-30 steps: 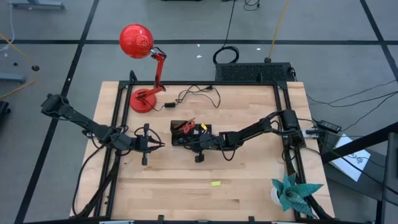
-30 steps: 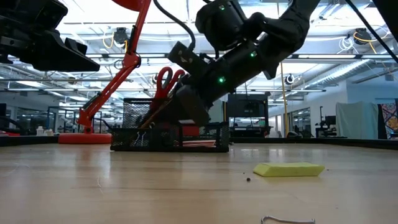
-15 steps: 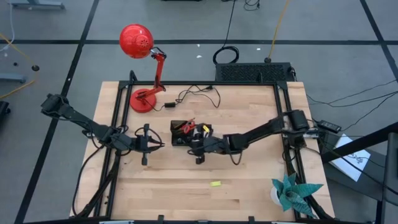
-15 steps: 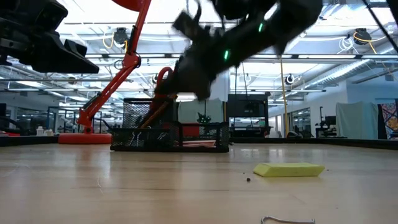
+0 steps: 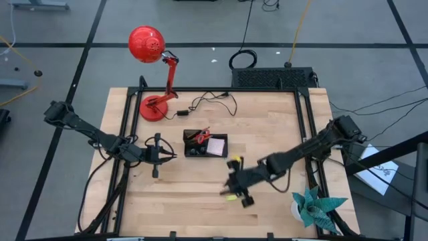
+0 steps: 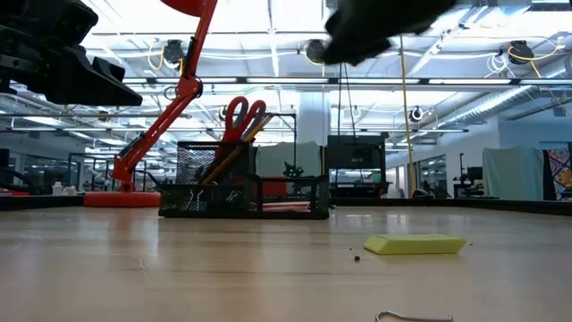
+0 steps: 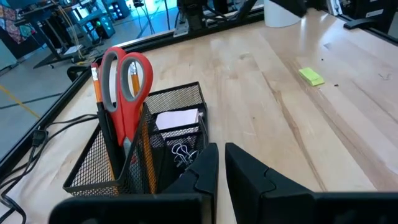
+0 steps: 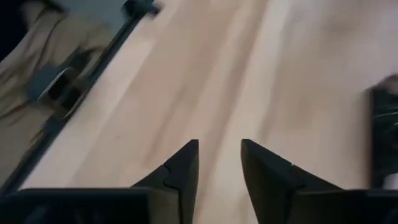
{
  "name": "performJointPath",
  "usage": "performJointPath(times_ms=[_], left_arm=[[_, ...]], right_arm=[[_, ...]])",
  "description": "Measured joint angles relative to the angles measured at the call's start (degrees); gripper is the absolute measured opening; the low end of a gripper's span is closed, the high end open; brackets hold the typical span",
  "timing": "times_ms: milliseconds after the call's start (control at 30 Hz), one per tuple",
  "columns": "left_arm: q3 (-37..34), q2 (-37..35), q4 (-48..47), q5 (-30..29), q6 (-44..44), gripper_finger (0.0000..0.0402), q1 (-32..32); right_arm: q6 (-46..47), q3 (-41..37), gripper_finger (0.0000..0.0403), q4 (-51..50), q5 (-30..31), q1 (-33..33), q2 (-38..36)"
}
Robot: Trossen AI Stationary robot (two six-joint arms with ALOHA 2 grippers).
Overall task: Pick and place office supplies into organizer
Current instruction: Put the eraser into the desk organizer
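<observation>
Jaws apart and empty on right gripper (image 5: 232,189), hanging over yellow-green piece (image 5: 231,197) near bench (image 5: 180,207) front edge; left gripper (image 5: 172,156) nearly together, parked beside organizer (image 5: 205,144); could skid the flat, smooth slab on slick wood; black wire mesh holding red-handled scissors (image 7: 124,93).

A black wire-mesh organizer (image 5: 205,144) sits on the wooden table between the two claws, just ahead of the left gripper (image 7: 219,163) and well apart from the right gripper (image 5: 234,189). Red-handled scissors (image 7: 124,87) and orange pencils (image 7: 96,87) stand upright in its taller compartment. A pale sticky-note pad (image 5: 215,146) and black binder clips (image 7: 180,152) lie in the low section. A small yellow-green piece (image 6: 416,243) lies flat on the table, just beside the right gripper.
</observation>
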Motion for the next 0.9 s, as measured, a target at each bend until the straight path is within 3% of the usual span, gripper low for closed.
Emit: performJointPath(times_ms=[433, 667, 900], left_arm=[[0.0, -0.01, 0.12, -0.02, -3.56, 0.0037, -0.01], [0.0, 0.01, 0.13, -0.04, -3.08, 0.0037, -0.02], [0.0, 0.01, -0.07, -0.04, -2.53, 0.0037, 0.0]], right_arm=[[2.36, -0.06, 0.0204, -1.55, 1.85, 5.68, 8.36], [9.11, -6.84, 0.0215, 5.94, 1.84, 5.65, 8.72], [14.8, -12.03, 0.0215, 14.03, 8.17, 6.35, 8.44]])
